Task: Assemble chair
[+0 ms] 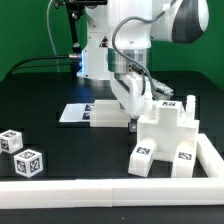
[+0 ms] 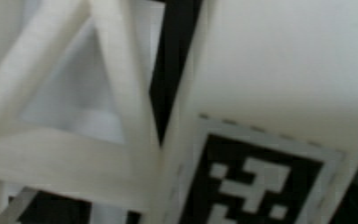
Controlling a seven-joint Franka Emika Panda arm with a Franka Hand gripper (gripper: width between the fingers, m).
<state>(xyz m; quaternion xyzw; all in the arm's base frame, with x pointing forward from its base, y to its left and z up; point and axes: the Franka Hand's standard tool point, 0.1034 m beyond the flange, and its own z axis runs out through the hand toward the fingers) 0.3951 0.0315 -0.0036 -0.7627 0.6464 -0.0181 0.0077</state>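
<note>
Chair pieces, glossy white with black-and-white tags, lie on the black table. A stepped white assembly (image 1: pixel 167 122) stands at the exterior view's right, and a tagged block (image 1: pixel 143 156) lies in front of it. Two small cubes sit at the left front. My gripper (image 1: pixel 134 119) hangs just left of the assembly, close to its side, jaws apart with nothing seen between them. The wrist view is filled by blurred white chair parts (image 2: pixel 87 110) and one large tag (image 2: pixel 256 185); my fingers cannot be made out there.
The marker board (image 1: pixel 88 114) lies flat behind the gripper toward the left. A long white border rail (image 1: pixel 100 190) runs along the front and up the right side (image 1: pixel 210 155). Cables trail at the back left.
</note>
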